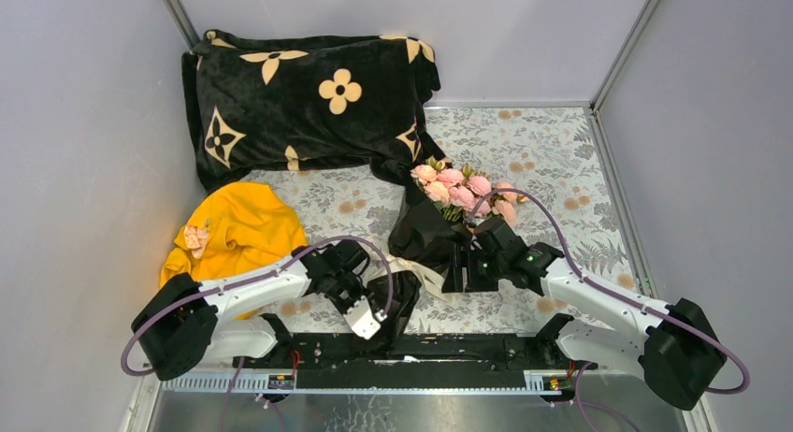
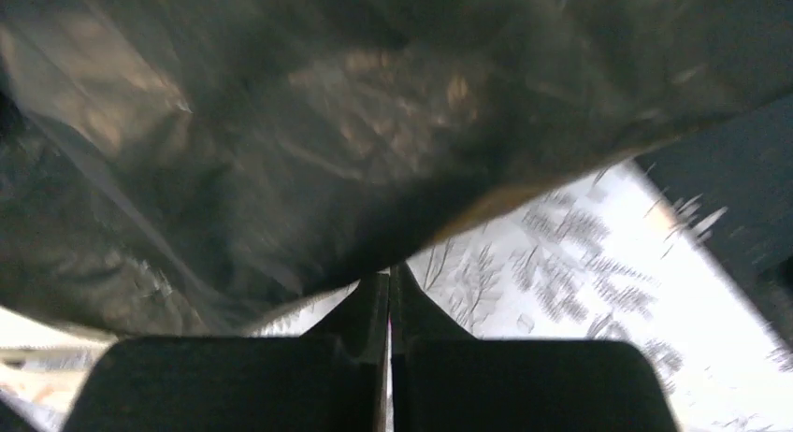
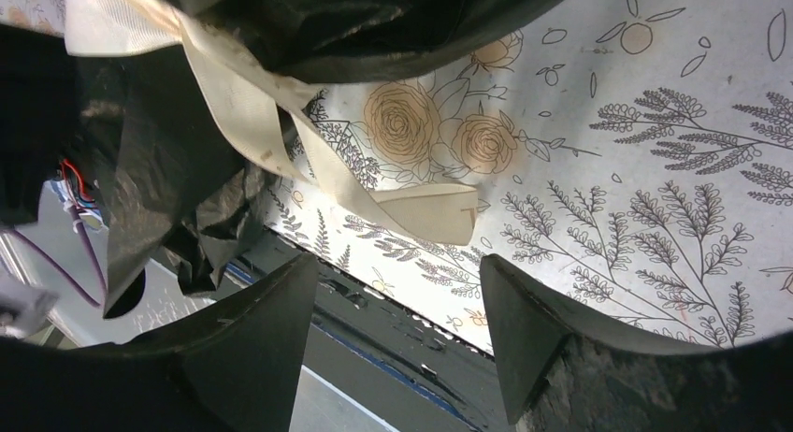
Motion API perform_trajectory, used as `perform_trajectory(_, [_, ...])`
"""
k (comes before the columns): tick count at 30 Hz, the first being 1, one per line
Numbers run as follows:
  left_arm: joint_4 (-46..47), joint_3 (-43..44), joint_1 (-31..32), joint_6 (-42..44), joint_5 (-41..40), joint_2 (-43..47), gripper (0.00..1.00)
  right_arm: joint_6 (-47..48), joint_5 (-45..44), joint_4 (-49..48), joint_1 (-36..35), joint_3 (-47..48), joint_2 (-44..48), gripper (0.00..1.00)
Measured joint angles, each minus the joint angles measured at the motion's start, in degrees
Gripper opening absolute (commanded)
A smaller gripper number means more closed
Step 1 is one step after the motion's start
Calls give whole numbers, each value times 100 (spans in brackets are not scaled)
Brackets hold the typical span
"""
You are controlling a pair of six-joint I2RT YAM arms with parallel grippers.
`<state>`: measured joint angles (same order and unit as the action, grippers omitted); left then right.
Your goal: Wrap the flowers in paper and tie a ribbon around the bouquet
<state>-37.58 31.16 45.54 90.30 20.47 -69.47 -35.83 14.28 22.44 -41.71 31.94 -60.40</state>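
Left fingers sit closed by the paper, right fingers open over the loose ribbon; flowers are wrapped, tying remains.

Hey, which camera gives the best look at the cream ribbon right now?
The right wrist view: the ribbon lies close and sharp, trailing from the black paper with its loose end plain. The top external view shows only a pale sliver at the base of the bouquet. The left wrist view shows paper, no clear ribbon.
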Motion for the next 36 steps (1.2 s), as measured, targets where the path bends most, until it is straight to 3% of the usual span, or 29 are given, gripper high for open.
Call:
perform_trajectory(7, [474, 94, 1248, -1882, 584, -186, 0, -4, -481, 264, -4, 114, 72, 76])
perform_trajectory(14, [2868, 103, 1685, -4107, 717, -885, 0, 2, -1799, 1086, -4, 833, 776, 83])
perform_trajectory(19, [4424, 297, 1976, -5027, 601, -1484, 2, 133, -2437, 1368, 50, 1248, 710, 87])
perform_trajectory(21, [4640, 385, 2068, -5117, 584, -1539, 13, 203, -2583, 1447, 136, 1320, 658, 89])
perform_trajectory(24, [4662, 382, 2127, -4990, 503, -1421, 38, 343, -2682, 1504, 487, 1333, 651, 97])
perform_trajectory(26, [4430, 293, 2129, -4784, 433, -1189, 58, 455, -2680, 1504, 831, 1335, 651, 100])
perform_trajectory(28, [3921, 219, 2129, -4623, 345, -835, 71, 579, -2686, 1499, 1248, 1368, 651, 100])
perform_trajectory(36, [1770, 251, 2015, -4376, 203, 293, 87, 1099, -2837, 1156, 2990, 1624, 586, 100])
